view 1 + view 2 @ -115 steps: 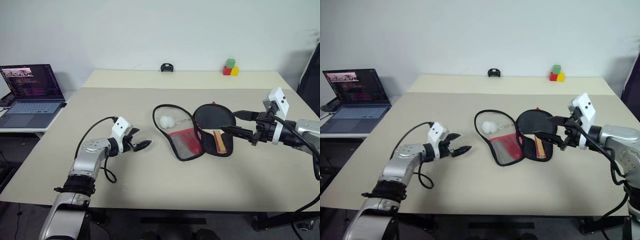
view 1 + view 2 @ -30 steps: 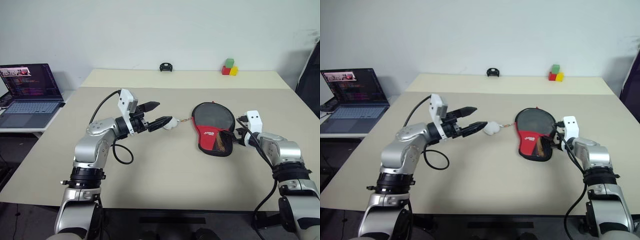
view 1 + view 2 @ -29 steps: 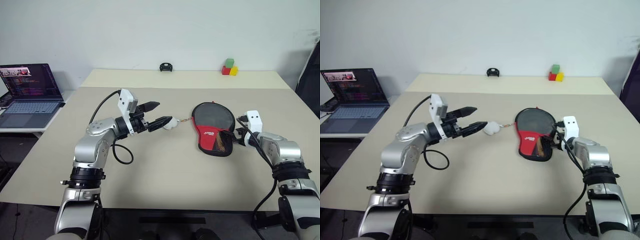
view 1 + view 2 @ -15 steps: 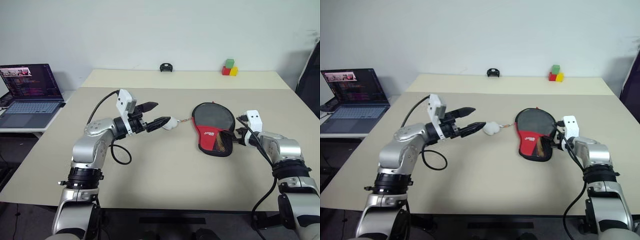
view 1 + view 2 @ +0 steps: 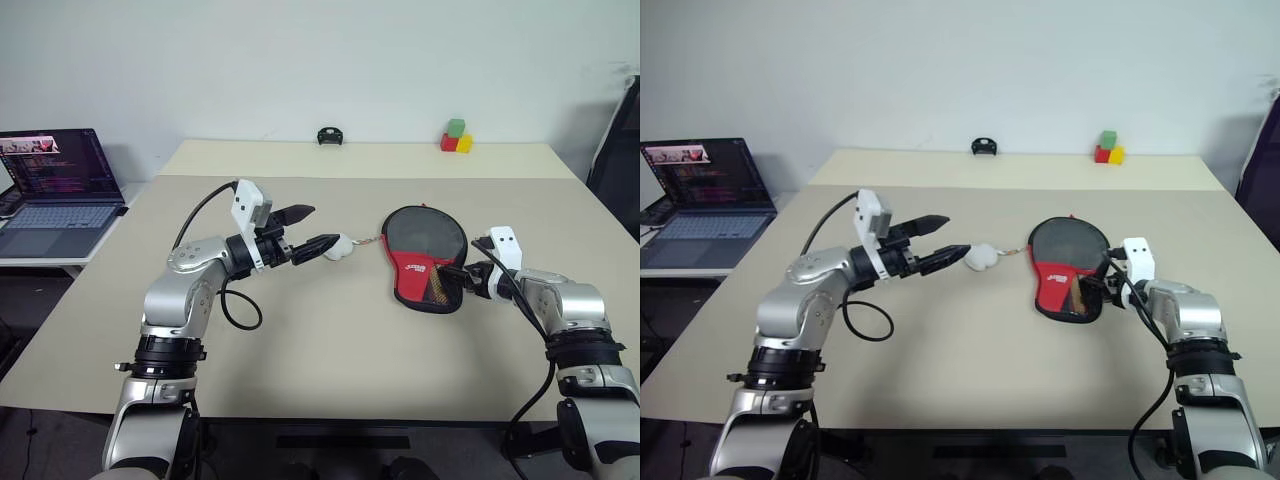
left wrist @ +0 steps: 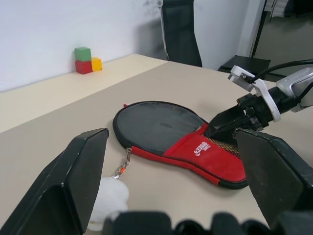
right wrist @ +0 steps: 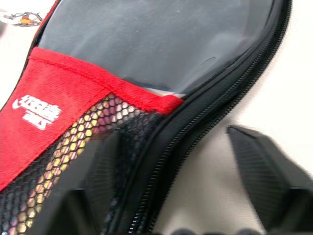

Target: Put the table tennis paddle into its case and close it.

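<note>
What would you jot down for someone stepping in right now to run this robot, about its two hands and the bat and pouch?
Left gripper: open, its fingers on either side of the white pompom on the pouch's cord.
Right gripper: partly closed at the right edge of the flat black and red fabric zip case, astride the zipper seam; no firm grip visible.
Paddle: inside the case, wooden handle visible through the mesh pocket.
Done: paddle in, flap folded over.
Left: zip the case shut.

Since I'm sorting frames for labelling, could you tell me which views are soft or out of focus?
Right wrist view: the case is sharp, the near fingers blurred. Left wrist view: fingers and pompom soft, case crisp. Head views: evenly lit, sharp, faint shadows.
</note>
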Robot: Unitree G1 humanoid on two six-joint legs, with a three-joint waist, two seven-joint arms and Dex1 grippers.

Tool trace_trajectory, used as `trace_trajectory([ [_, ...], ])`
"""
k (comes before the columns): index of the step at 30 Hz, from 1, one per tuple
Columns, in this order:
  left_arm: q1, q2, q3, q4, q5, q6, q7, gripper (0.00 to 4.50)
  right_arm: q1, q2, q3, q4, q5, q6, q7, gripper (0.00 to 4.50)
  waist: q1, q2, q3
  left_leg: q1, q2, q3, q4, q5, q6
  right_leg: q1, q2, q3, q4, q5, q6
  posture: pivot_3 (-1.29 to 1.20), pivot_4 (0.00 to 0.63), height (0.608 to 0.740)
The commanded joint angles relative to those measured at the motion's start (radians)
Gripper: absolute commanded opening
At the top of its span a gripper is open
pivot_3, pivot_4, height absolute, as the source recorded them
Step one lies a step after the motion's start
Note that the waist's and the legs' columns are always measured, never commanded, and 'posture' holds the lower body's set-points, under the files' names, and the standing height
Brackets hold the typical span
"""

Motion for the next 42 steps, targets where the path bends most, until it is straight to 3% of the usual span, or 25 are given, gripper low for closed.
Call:
trace_trajectory([
  [1,-0.001,0.011,-0.001,-0.032,-0.007,-0.023,0.003,4.5,-0.002,0.034,0.017,0.05,-0.009,0.0,-0.007,2.33,-0.001,0.0,0.0,0.0,0.0,0.0,0.0,0.0,0.0,0.0,0.0,0.0,0.0,0.0,0.0,0.0,0.15,0.74],
  [7,0.03,0.042,0.004,-0.052,-0.012,-0.007,-0.014,4.5,-0.016,0.059,0.006,0.059,-0.002,0.01,-0.007,0.45,-0.003,0.0,0.0,0.009,0.0,0.001,-0.002,0.0,0.001,0.005,0.001,0.001,0.0,0.002,-0.001,0.0,0.15,0.74],
  [9,0.052,0.062,0.001,-0.066,-0.017,0.001,-0.03,4.5,-0.011,0.064,0.001,0.038,0.007,0.027,-0.006,0.04,-0.003,0.0,0.0,0.011,0.001,0.001,-0.003,0.0,0.001,0.008,0.001,0.001,0.0,0.002,-0.001,0.0,0.15,0.74],
  [23,0.296,0.259,-0.008,-0.249,-0.095,0.102,-0.196,4.5,0.155,0.151,-0.023,-0.464,0.158,0.357,-0.039,0.04,-0.008,0.0,0.0,0.007,0.002,0.001,-0.007,-0.001,0.001,0.002,0.001,0.003,-0.001,0.001,-0.002,0.0,0.15,0.74],
  [42,0.392,0.352,-0.036,-0.368,-0.159,0.149,-0.281,4.5,0.409,0.237,-0.069,-0.942,0.324,0.704,-0.131,0.04,0.001,0.0,0.0,0.006,0.002,0.001,-0.007,-0.001,0.001,0.002,0.001,0.002,-0.002,0.001,-0.002,0.0,0.15,0.74],
])
